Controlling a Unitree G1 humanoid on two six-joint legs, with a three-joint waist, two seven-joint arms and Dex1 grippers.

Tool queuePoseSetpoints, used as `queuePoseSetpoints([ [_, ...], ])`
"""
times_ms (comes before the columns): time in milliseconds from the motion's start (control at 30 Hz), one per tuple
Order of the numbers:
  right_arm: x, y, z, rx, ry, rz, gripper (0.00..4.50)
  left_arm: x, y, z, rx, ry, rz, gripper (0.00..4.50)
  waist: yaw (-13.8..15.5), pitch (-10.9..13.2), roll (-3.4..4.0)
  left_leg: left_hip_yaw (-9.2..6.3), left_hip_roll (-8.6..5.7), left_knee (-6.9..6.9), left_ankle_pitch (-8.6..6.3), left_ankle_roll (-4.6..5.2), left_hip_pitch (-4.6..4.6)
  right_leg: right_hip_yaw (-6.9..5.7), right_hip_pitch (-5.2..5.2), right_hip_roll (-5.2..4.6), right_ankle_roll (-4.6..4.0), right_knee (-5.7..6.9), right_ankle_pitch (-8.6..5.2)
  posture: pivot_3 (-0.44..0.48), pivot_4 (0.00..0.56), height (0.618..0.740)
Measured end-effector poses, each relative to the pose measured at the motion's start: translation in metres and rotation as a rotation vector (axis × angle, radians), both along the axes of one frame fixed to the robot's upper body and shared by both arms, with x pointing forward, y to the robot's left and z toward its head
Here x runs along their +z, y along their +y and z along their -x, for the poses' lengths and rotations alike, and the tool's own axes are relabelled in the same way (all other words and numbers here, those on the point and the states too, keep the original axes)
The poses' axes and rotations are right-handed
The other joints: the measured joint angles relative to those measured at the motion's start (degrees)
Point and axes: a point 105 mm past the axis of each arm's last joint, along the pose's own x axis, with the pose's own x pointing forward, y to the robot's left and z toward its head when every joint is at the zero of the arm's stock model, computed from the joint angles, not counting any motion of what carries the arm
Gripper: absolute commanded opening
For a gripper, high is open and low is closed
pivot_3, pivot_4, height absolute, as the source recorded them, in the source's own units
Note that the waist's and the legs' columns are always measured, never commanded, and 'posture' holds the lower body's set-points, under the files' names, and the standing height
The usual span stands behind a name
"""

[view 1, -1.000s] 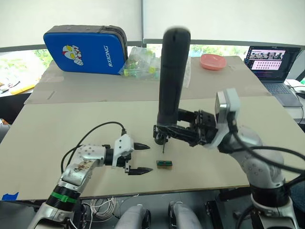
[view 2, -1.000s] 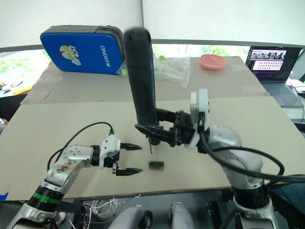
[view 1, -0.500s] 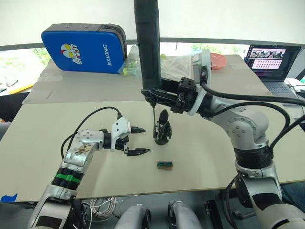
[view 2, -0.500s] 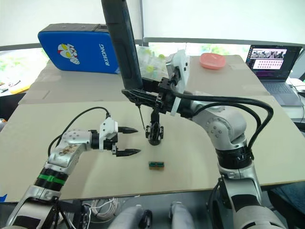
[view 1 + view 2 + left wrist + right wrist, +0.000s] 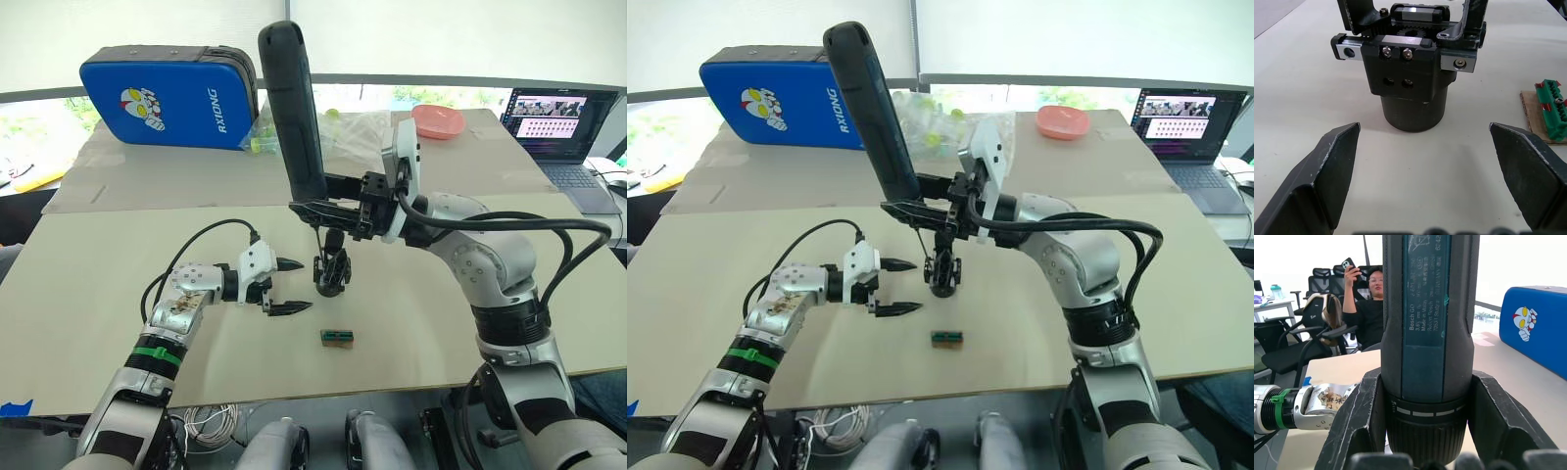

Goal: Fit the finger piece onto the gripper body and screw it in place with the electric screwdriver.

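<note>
Green block [image 5: 1551, 109] beside gripper body [image 5: 1406, 63]

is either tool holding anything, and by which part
The right tool grips the electric screwdriver near its bit end; the left tool is open, holding nothing.

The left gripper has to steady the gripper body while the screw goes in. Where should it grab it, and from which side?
Probably low, on the round base of the gripper body, coming level from the robot's left, where the open left gripper already faces it. The base is plain and stands on the table, while the screwdriver in the right gripper crowds the top.
</note>
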Motion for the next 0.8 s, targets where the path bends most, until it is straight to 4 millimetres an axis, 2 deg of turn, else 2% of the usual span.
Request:
queuePoseSetpoints([
  [500, -0.014, -0.003, -0.005, -0.016, 0.008, 0.017, 1.9, 0.006, -0.004, -0.004, -0.003, -0.022, -0.001, 4.5, -0.1, 0.0, 0.0, 0.0, -0.01, 0.0, 0.01, 0.01, 0.0, 0.0, -0.01, 0.01, 0.0, 0.01, 0.0, 0.0, 0.15, 0.74],
  [800, -0.014, -0.001, -0.005, -0.01, 0.007, 0.016, 1.9, 0.006, -0.004, -0.004, 0.0, -0.023, -0.001, 4.5, -0.1, 0.0, 0.0, 0.0, 0.0, 0.0, 0.02, -0.01, 0.01, 0.0, -0.01, 0.01, 0.0, 0.04, 0.0, 0.0, 0.15, 0.74],
])
